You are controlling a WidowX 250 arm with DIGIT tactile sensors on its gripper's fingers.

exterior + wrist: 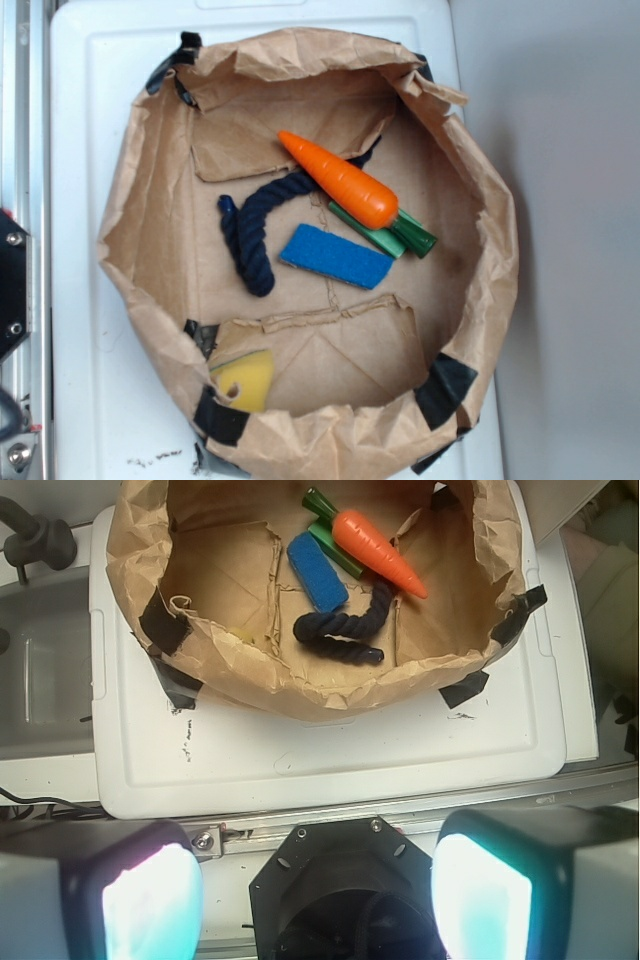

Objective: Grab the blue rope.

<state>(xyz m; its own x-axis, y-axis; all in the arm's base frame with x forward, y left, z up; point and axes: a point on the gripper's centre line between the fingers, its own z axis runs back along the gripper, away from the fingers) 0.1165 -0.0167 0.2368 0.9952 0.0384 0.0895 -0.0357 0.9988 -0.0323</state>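
Two pale finger pads (150,900) of the gripper (318,898) stand spread wide and empty, well short of the rope.

Wrist view: the thick dark navy twisted rope (345,625) lies far ahead of the pincer, inside the crumpled brown paper-bag basket (300,685), behind its near wall; its long part runs mostly across the view and one end bends up toward the orange plastic carrot (380,552). Exterior view: the pincer is not visible; the rope curves on the basket floor, left of the flat bright blue rectangular block (336,256), with its upper end passing under the carrot.
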